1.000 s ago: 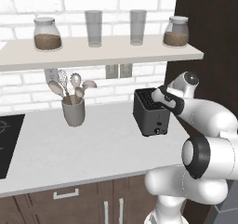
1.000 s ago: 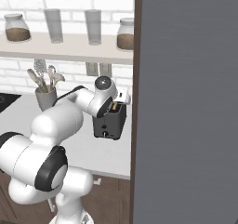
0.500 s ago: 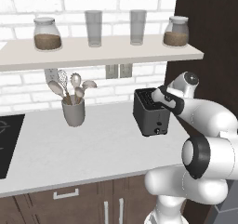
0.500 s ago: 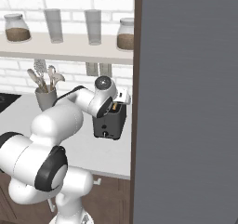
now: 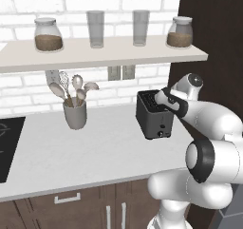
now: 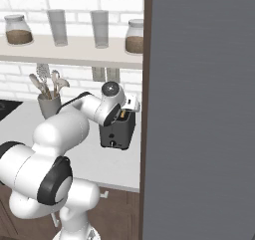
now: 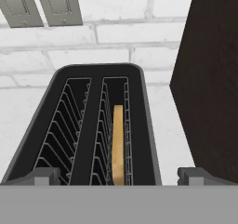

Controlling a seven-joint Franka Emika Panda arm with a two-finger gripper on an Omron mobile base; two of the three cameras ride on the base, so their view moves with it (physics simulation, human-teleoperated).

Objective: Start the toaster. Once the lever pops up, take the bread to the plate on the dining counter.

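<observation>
End effector (image 7: 119, 176) spread wide, holding nothing. You see its 2 finger tips low in the hand view, 1 on each side of the toaster (image 5: 153, 115), which sits directly below and ahead of it on the grey bench (image 5: 71, 152).

Bread (image 7: 118, 144): 1 slice, standing on edge in the slot nearer the dark wall panel, straight ahead of the end effector and between its tips. It sits down inside the wire guides, which reads as loaded for toasting. The other slot is empty. 2 slots in all.

Your hand hangs over the top of the toaster, likely lined up for the lever or for the slice; the lever itself can't be made out. A small knob shows low on the near end face.

Beyond the toaster: 2 wall plates on the brick. Off to the side, 1 utensil cup (image 5: 75, 113). Shelf (image 5: 95, 54) above carries 2 jars and 2 glasses.
</observation>
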